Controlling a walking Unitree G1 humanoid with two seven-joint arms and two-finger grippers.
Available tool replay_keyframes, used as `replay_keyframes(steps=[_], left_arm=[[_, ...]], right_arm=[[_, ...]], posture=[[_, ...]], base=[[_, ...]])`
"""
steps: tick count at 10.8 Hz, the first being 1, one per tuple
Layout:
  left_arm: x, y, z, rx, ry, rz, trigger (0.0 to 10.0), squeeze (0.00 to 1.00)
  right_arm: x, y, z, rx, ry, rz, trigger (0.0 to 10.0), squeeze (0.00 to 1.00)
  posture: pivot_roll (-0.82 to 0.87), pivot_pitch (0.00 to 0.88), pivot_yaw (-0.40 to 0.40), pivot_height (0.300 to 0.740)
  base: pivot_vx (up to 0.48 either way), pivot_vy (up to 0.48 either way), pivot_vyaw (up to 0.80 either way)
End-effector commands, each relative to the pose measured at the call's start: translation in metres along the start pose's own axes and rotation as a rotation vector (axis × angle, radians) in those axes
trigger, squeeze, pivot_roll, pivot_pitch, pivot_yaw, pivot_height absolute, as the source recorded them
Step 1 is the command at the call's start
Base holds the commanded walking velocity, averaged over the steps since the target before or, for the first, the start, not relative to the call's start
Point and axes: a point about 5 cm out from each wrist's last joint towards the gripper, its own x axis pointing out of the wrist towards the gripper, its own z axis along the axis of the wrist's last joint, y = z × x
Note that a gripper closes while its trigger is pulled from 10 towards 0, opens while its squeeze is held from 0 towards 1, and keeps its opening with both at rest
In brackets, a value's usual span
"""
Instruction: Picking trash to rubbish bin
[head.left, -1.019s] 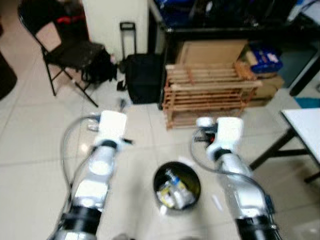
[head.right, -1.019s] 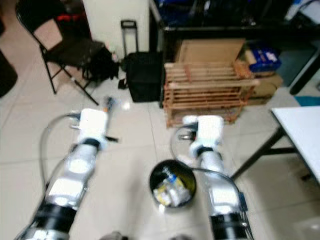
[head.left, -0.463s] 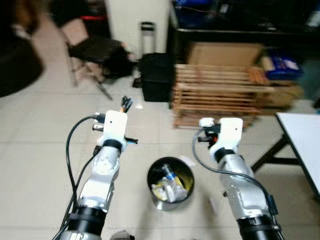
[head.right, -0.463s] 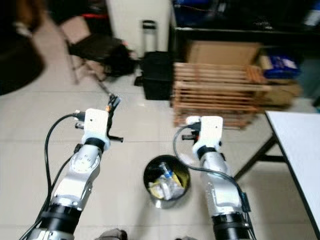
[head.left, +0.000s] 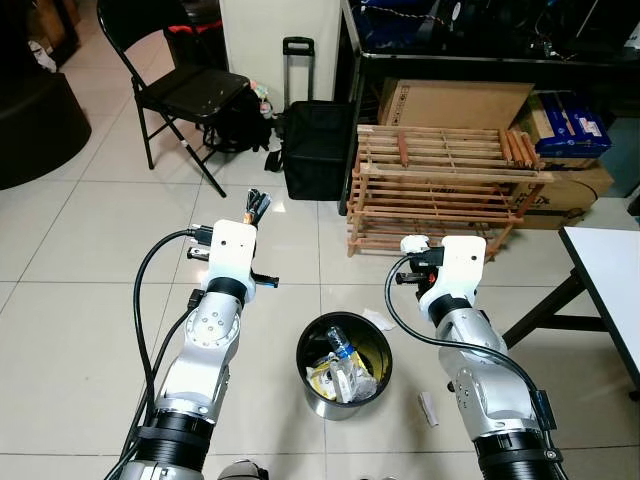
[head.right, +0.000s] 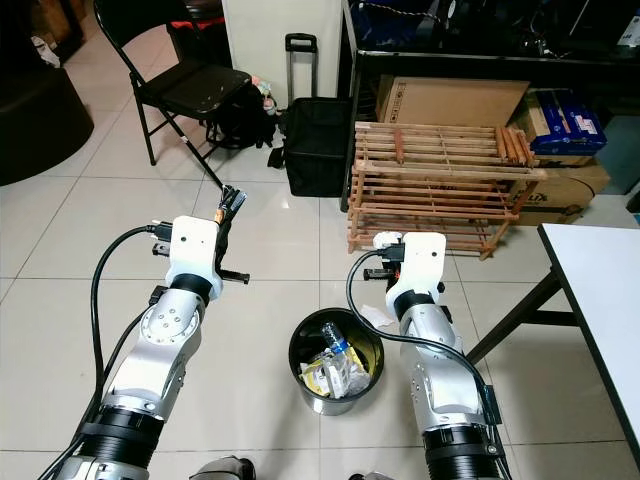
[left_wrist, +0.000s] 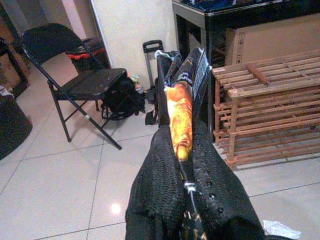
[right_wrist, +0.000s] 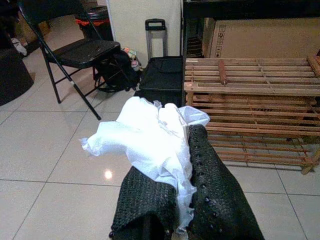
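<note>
Both grippers loaded, bin (head.left: 344, 400) between arms.
We note left gripper (left_wrist: 181, 115) pinching wrapper (left_wrist: 180, 125), right gripper (right_wrist: 172, 165) clamping tissue (right_wrist: 147, 140), ready for dropping.

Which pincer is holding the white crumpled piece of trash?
The right pincer: it grips the crumpled white tissue. The left pincer holds an orange and black wrapper instead.

floor: pale tiles (head.left: 80, 300) | folding chair (head.left: 185, 90) | wooden rack (head.left: 440, 190) | white table (head.left: 610, 265)

The round black rubbish bin (head.left: 345, 365) stands on the floor, full of trash. An orange wrapper (left_wrist: 180, 120) and crumpled white paper (right_wrist: 150, 140) are held up.
</note>
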Motion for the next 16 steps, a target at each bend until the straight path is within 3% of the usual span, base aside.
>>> replay_keyframes(steps=[1, 13, 16], left_arm=[[0.0007, -0.0013, 0.0001, -0.005, 0.002, -0.015, 10.0, 0.0], [0.0013, -0.0002, -0.0005, 0.017, 0.012, -0.002, 10.0, 0.0], [0.0015, -0.0013, -0.0003, 0.019, 0.012, -0.011, 10.0, 0.0]], right_arm=[[0.0008, -0.002, 0.0006, 0.006, -0.001, -0.01, 10.0, 0.0], [0.0, -0.0019, 0.0003, 0.013, -0.001, -0.013, 10.0, 0.0], [0.0002, -0.0018, 0.0005, 0.014, -0.002, -0.013, 10.0, 0.0]], posture=[[-0.02, 0.073, -0.035, 0.74], [-0.02, 0.075, -0.032, 0.74], [-0.02, 0.075, -0.032, 0.74]], base=[[0.281, 0.0, 0.0], [0.312, 0.0, 0.0], [0.0, 0.0, 0.0]])
